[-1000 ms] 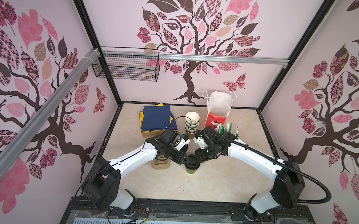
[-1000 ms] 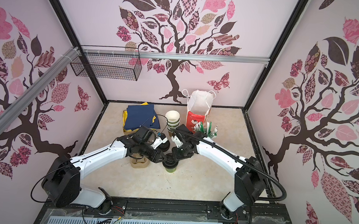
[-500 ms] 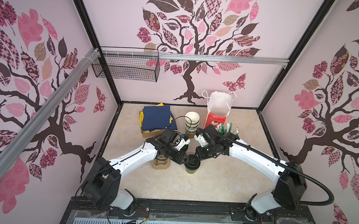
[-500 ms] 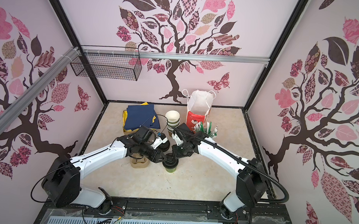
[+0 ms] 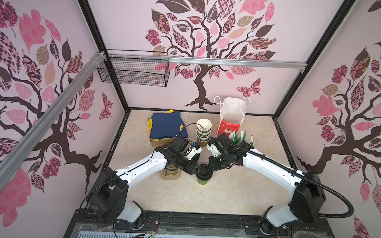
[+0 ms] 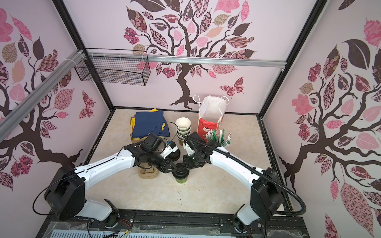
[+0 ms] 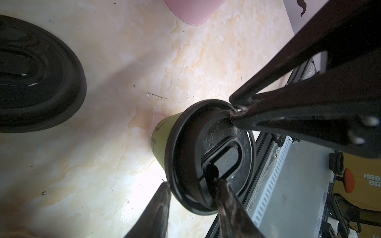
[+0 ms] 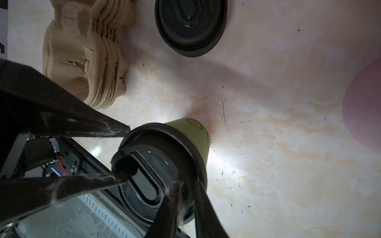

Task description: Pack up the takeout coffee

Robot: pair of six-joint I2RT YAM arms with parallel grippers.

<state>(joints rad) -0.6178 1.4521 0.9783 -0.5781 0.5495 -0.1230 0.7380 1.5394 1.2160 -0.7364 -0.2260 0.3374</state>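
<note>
Left gripper (image 7: pixel 191 182), right gripper (image 8: pixel 186 184) pinching black lid (image 8: pixel 156 148) rim, bare tabletop (image 5: pixel 202 204) nearside

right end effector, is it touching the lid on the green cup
Touching: the left wrist view shows the right end effector pinching the rim of the lid from both sides.

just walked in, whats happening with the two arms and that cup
Both arms are working on one green cup that stands upright mid-table with its black lid on. The left hand grips the lid's rim on one side, and the right hand pinches the rim from the other side. The cup is not yet packed: the paper bag stands at the back, apart from it.
</note>
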